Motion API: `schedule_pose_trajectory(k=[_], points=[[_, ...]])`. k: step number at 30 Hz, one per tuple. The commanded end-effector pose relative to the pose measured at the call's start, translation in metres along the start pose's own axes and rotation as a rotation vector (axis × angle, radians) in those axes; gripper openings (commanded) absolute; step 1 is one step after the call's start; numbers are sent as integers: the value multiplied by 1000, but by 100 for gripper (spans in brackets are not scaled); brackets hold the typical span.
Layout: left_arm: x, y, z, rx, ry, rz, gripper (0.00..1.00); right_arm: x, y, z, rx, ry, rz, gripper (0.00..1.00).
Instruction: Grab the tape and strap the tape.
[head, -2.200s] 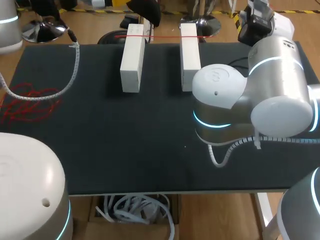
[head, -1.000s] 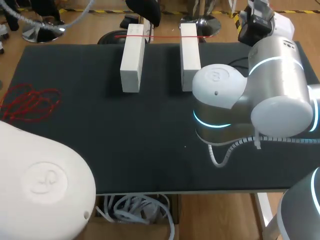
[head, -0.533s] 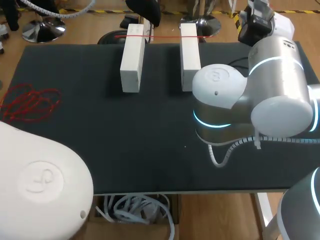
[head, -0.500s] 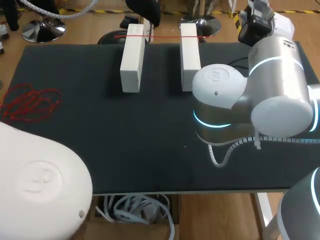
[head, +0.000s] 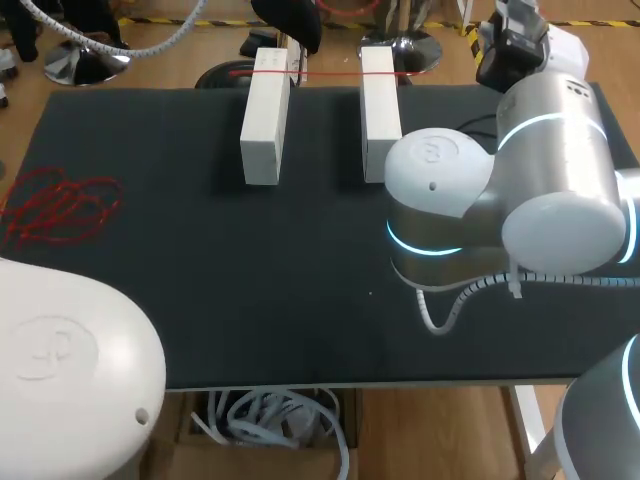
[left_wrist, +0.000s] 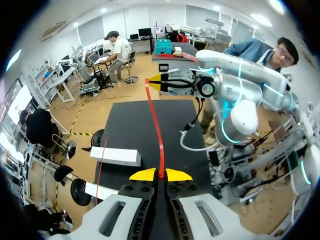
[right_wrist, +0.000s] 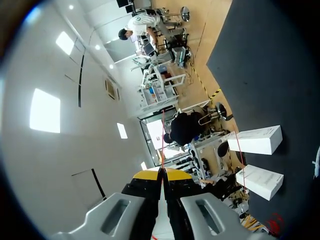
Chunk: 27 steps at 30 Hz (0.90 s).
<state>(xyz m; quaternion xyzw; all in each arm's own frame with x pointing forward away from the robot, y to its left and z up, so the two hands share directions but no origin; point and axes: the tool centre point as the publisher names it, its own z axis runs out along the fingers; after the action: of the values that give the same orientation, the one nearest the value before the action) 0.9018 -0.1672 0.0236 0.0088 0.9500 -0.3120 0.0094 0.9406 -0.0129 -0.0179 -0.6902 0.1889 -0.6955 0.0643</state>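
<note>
A red tape (left_wrist: 159, 135) hangs slack through the air between my two grippers, high above the black table (left_wrist: 135, 125). My left gripper (left_wrist: 160, 175) is shut on one end. My right gripper (left_wrist: 156, 83), seen ahead in the left wrist view, pinches the other end. In the right wrist view the right gripper (right_wrist: 162, 175) is shut on the tape (right_wrist: 162, 145), seen edge-on. Two white blocks (head: 262, 118) (head: 380, 100) lie side by side at the table's far edge, with a thin red strand (head: 325, 72) across their far ends. Neither gripper shows in the head view.
A tangle of red tape (head: 60, 208) lies at the table's left edge. My right arm's bulky joints (head: 500, 190) stand over the right half of the table. My left arm's white shell (head: 60, 370) covers the near left corner.
My left arm's white shell has shifted in the head view, and its cable has swung across the far left corner. Blocks and right arm are unmoved.
</note>
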Motion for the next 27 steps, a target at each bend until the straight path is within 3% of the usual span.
schedule_pose_trajectory(k=[1, 16, 27], points=[[0, -3, 3, -6, -9, 10, 0, 3, 0, 0, 0, -7, -3, 0], [2, -19, 0, -14, 18, 48, 0, 3, 0, 0, 0, -7, -3, 0], [2, -19, 0, -14, 18, 48, 0, 3, 0, 0, 0, -7, -3, 0]])
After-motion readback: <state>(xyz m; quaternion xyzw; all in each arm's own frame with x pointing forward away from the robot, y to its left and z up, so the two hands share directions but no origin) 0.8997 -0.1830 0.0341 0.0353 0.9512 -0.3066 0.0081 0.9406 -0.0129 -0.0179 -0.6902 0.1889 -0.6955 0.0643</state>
